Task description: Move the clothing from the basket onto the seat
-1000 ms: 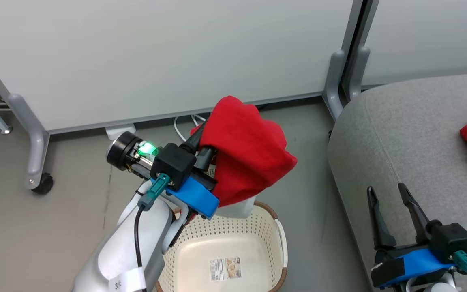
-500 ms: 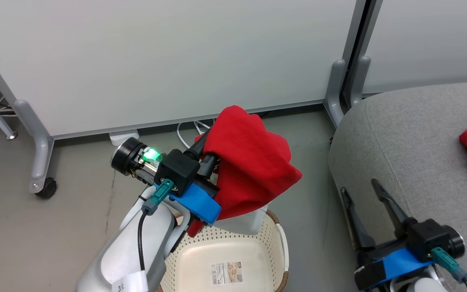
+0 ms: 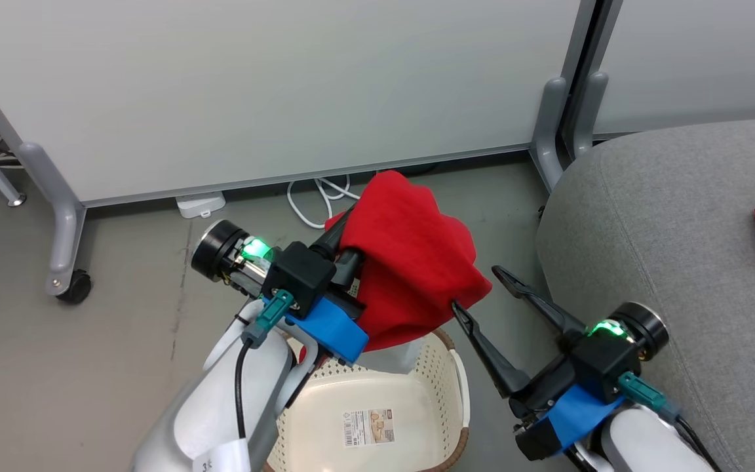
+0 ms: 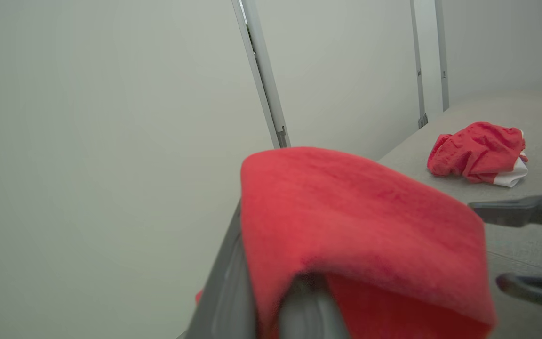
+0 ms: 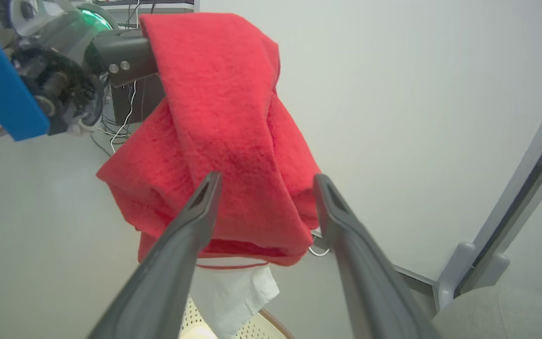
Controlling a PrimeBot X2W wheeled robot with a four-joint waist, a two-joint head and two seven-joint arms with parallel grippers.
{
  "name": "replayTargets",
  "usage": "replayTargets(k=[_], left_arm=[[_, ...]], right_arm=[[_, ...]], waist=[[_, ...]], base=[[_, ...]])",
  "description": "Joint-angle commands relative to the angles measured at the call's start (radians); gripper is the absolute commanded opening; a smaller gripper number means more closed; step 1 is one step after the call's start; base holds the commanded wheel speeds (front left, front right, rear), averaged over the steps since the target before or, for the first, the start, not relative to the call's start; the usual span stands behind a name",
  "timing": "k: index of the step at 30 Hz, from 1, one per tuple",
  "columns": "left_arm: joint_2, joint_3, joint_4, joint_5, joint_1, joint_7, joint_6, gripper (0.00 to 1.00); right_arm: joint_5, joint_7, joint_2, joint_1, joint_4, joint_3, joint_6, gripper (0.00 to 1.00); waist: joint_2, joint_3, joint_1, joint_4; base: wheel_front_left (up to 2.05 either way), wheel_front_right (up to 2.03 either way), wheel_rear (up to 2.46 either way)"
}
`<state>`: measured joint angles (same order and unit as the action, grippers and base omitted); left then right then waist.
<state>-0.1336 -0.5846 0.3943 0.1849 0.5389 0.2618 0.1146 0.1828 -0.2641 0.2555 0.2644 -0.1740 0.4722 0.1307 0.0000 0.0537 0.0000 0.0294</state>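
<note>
Head view is showing the left gripper [image 3: 343, 244] holding the red garment [image 3: 417, 262], draped over its narrowed fingers, above the basket [image 3: 459, 387], with the seat [image 3: 646, 216] lying to the robot's right. The right gripper [image 3: 476, 287], nearer the seat, is aiming wide-spread fingers at the cloth's lower edge. The left fingertips are hiding under the fabric.

The garment [image 3: 410, 262] is bright red, with a white piece below it. The second garment [image 4: 478, 153] is red too, with white trim. Seat [image 3: 666, 216]: grey weave. Basket [image 3: 436, 377]: cream, dotted with holes, brown rim. Right claw [image 3: 474, 287]: dark fingers, blue mount, green light.
</note>
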Motion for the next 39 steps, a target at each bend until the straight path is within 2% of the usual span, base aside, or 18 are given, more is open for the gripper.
replayTargets(k=[1,6,15,16,17,39], left_arm=[[0.004,0.000,0.000,-0.003,0.020,0.005,0.004,0.00],[0.019,-0.016,-0.004,-0.008,0.028,0.005,0.006,0.00],[0.037,-0.037,-0.002,-0.010,0.034,0.005,0.012,0.00],[0.039,-0.038,-0.002,-0.009,0.035,0.005,0.013,0.00],[0.040,-0.040,-0.001,-0.009,0.035,0.005,0.013,0.00],[0.039,-0.031,-0.001,-0.014,0.025,0.005,0.015,0.00]], right_arm=[[0.009,-0.001,0.009,0.027,-0.007,0.018,0.000,1.00],[0.028,-0.001,0.019,0.110,-0.056,0.100,0.000,1.00],[0.065,-0.001,-0.003,0.205,-0.115,0.216,0.000,1.00],[0.069,-0.001,-0.007,0.209,-0.122,0.222,0.000,0.33],[0.070,-0.001,-0.009,0.214,-0.127,0.226,0.000,0.00],[0.068,-0.001,-0.026,0.213,-0.130,0.222,0.000,0.00]], waist=[[0.0000,0.005,0.0000,0.004],[0.0000,0.020,0.0000,0.016],[0.0000,0.035,0.0000,0.034],[0.0000,0.035,0.0000,0.035],[0.0000,0.035,0.0000,0.036],[0.0000,0.036,0.0000,0.025]], base=[[0.00,0.00,0.00],[0.00,0.00,0.00],[0.00,0.00,0.00],[0.00,0.00,0.00],[0.00,0.00,0.00],[0.00,0.00,0.00]])
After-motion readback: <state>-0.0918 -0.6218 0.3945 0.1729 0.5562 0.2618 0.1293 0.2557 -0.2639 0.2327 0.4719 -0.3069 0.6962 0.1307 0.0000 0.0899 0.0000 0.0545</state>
